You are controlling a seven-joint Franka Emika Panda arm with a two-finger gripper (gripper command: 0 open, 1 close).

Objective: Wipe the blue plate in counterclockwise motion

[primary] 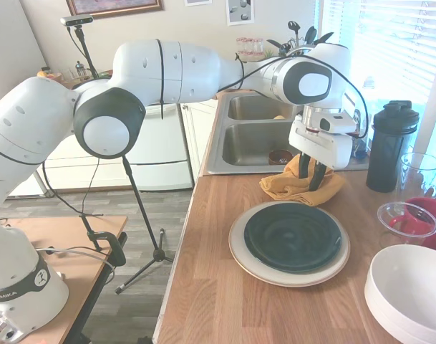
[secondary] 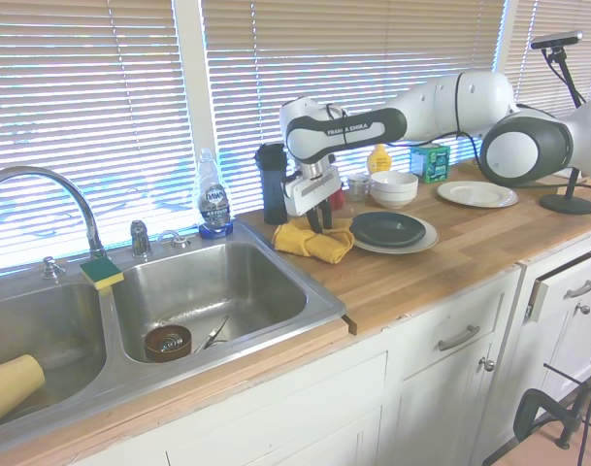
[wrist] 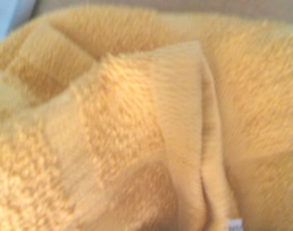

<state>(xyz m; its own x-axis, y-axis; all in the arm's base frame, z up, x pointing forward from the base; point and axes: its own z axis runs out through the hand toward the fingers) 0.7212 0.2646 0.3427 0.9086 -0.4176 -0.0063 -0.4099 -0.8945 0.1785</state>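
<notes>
Yellow terry cloth [wrist: 136, 134] fills the wrist view from edge to edge, soft and out of focus, a folded hem running through it; that closeness fits the exterior views, where the gripper [primary: 311, 174] stands pushed down into the heaped yellow cloth [primary: 300, 186] on the wooden counter [primary: 225, 287]. The dark fingers [primary: 318, 175] point straight down with the cloth bunched between and around them, the jaws narrow with a fold rising between them, so they appear to be pinching the cloth; whether the pinch is complete cannot be seen. The cloth lies just past the sink [primary: 257, 140], probably because it is the wiping tool and must be gathered before any wiping starts. The blue plate [primary: 293, 236], very dark and glossy, sits stacked on a larger beige plate [primary: 239, 251], which raises it a little and gives it a steady base. It rests near the gripper but apart from it, on the side of the cloth away from the sink, its rim just beside the cloth's edge. A white bowl [primary: 411, 294] and a black bottle [primary: 389, 147] stand further along. Judged from this, wiping is not yet begun.
</notes>
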